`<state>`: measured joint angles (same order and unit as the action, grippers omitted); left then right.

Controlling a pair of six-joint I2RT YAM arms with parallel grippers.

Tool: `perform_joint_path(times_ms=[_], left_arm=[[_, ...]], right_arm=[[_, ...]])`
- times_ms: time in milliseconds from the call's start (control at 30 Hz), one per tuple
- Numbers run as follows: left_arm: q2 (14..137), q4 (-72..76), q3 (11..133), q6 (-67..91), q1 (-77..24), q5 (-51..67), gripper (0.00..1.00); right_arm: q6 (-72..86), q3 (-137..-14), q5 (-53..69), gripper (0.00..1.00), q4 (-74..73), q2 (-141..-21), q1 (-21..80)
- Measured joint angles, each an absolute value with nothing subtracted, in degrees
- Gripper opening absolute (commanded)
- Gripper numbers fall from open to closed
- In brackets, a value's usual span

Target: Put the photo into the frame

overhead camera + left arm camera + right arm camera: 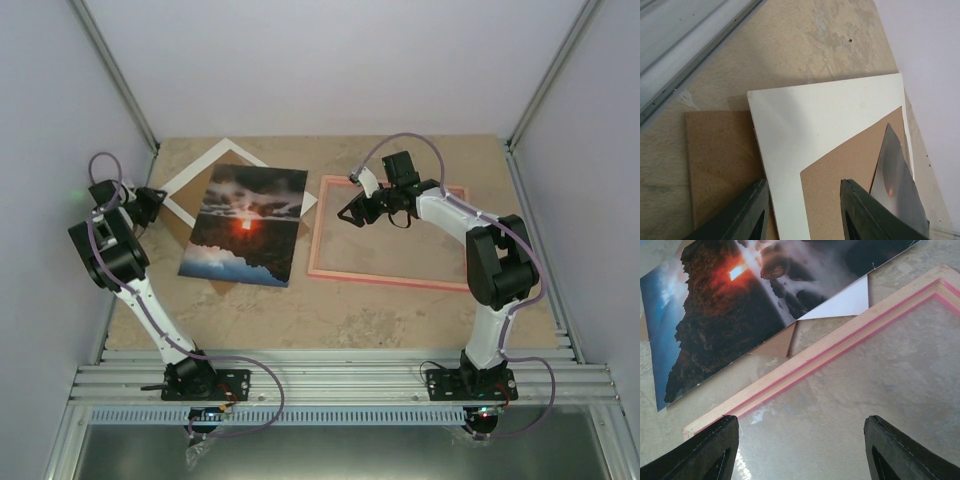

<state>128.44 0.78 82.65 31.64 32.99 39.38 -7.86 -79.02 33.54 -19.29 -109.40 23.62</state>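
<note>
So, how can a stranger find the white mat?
On the table, left of the pink frame, lies the sunset photo. The white mat sticks out from under its far side; unlike the brown board, it is white with a window.

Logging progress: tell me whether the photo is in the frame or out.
Out. The photo lies face up over the mat, beside the frame, whose opening shows bare table.

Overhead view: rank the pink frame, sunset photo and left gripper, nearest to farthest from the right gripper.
1. The frame, directly under the right gripper.
2. The photo, to its left.
3. The left gripper, far left.
</note>
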Motion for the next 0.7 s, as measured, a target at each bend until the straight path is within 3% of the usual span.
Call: perform_joint_path(times_ms=[400,700], left_arm=[[130.3,3.1,82.7,34.2,32.1,41.4,0.0],[126.5,-3.3,84.1,33.0,31.5,39.2,0.0]], right_arm=[[-8.2,-79.0,32.6,0.69,-19.3,-109.4,23.6],[-10.5,-79.1,32.6,0.7,-20.9,-109.4,23.4]])
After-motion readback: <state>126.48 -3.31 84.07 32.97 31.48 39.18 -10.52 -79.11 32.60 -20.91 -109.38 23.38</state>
